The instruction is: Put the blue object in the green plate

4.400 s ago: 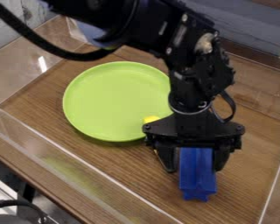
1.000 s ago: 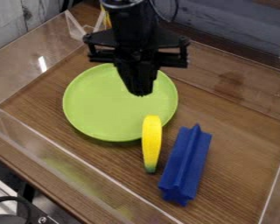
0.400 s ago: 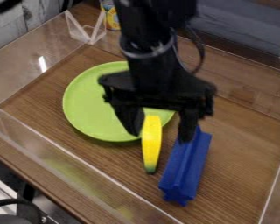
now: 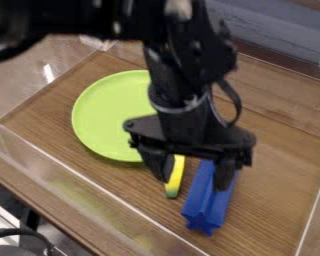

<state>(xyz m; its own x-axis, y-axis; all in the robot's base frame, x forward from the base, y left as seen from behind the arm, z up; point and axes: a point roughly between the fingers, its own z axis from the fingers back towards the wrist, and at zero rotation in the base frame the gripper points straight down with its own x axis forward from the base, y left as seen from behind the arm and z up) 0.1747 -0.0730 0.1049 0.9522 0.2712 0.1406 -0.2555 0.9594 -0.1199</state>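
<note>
The blue object point(image 4: 207, 203) lies on the wooden table, a long deep-blue block pointing toward the front, just right of the green plate point(image 4: 107, 115). My gripper point(image 4: 192, 170) points down, low over the block's far end. Its black fingers point(image 4: 151, 163) stand wide apart, open, with the block's far end and a yellow banana-shaped object point(image 4: 176, 173) between them. I cannot tell whether a finger touches either one. The arm hides the plate's right edge and the block's far tip.
Clear plastic walls point(image 4: 29, 170) fence the wooden table at the left and front. The banana-shaped object rests against the plate's front-right rim, close beside the block.
The gripper came from above the plate toward the front right and sank over the block's far end. Its fingers spread wide apart.
</note>
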